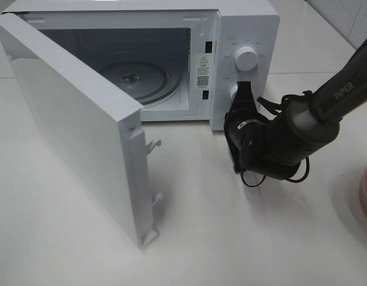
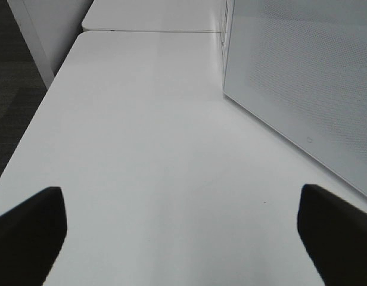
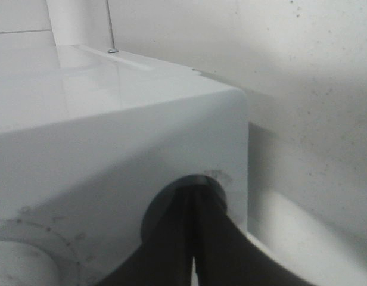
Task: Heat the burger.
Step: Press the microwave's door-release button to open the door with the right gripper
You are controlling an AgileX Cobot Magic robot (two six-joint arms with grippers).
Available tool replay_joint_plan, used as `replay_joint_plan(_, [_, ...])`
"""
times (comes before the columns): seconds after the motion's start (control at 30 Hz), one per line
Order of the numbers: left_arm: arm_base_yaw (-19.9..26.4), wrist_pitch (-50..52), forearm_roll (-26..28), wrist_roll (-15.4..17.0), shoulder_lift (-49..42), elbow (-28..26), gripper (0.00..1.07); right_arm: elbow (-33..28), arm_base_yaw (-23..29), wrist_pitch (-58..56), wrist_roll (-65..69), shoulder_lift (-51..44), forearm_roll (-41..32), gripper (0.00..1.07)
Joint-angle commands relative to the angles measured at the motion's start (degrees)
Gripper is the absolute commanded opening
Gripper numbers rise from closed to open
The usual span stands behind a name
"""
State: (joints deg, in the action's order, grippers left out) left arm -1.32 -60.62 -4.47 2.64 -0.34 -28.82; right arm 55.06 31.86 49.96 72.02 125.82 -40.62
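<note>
Microwave door swung open, right claw pinched shut at lower dial, left claw spread wide above worktop

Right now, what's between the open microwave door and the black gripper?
Between the door and the right gripper, only bare white table, seen in the high view.
</note>
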Motion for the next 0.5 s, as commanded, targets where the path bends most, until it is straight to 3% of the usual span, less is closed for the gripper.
replay_joint_plan(0.03, [0.11, 0.92, 0.40, 0.23, -1.03, 0.11, 0.98, 7.10, -3.72, 29.51, -0.40, -1.15, 6.76, 0.00])
replay_joint_plan(0.5, [0.11, 0.92, 0.40, 0.23, -1.03, 0.11, 0.98, 3.04, -1.38, 20.63, 1.60, -2.52, 6.25, 0.00])
